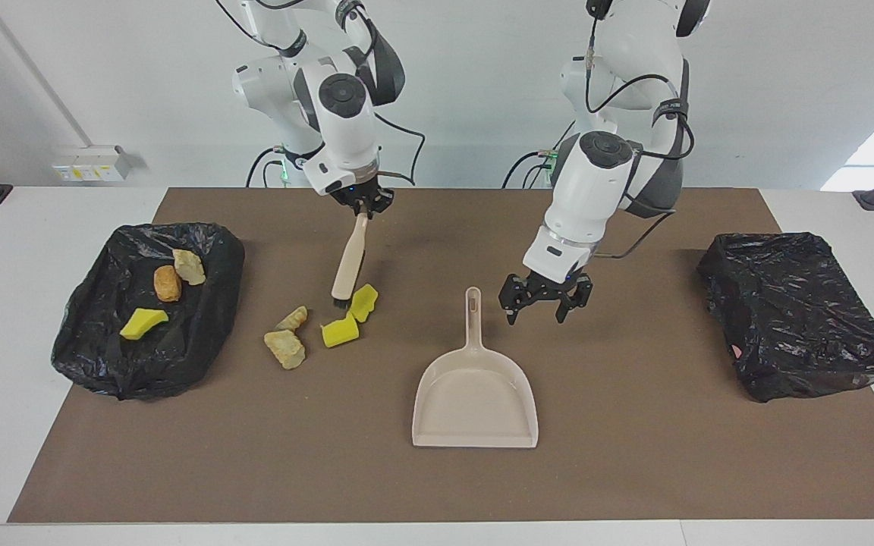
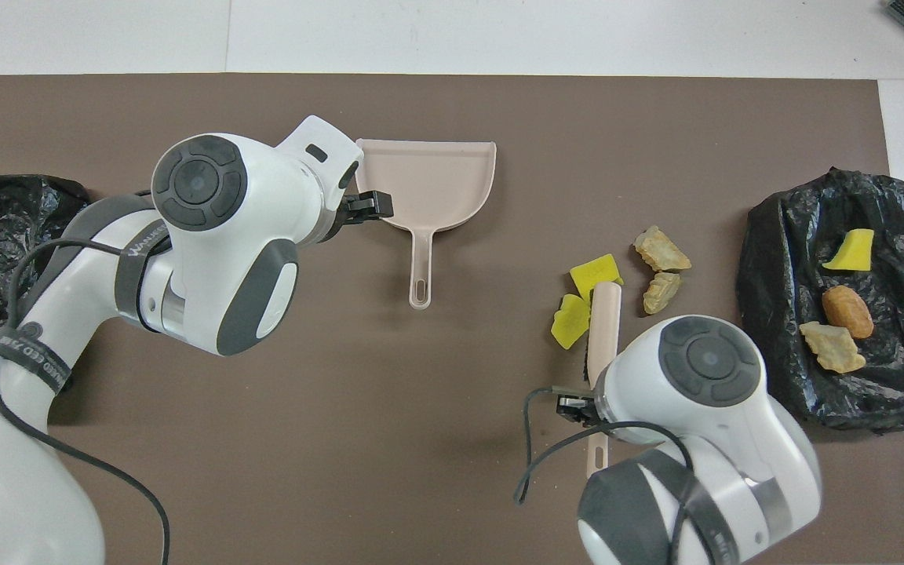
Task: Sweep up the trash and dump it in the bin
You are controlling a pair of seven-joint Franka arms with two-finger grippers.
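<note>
Currently, your inventory:
Right gripper (image 1: 362,206): clenched on brush (image 1: 349,262), bristles by yellow sponge chunks (image 1: 351,316).
Left gripper (image 1: 536,299): released, over worktop (image 1: 634,425) beside dustpan (image 1: 475,394) handle.
Trash: four pieces loose, three on black bag (image 1: 103,356).
Writing: arm band lettering unreadable.

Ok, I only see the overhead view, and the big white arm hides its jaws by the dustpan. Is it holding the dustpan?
Observer: No. In the facing view the left gripper hangs beside the dustpan handle, jaws open, touching nothing.
Operator: And what's the other arm got?
Observer: The right gripper is shut on the thin end of the brush.
Operator: Is the brush down at the trash?
Observer: Its bristles are near one yellow sponge chunk; I can't tell if they touch.
</note>
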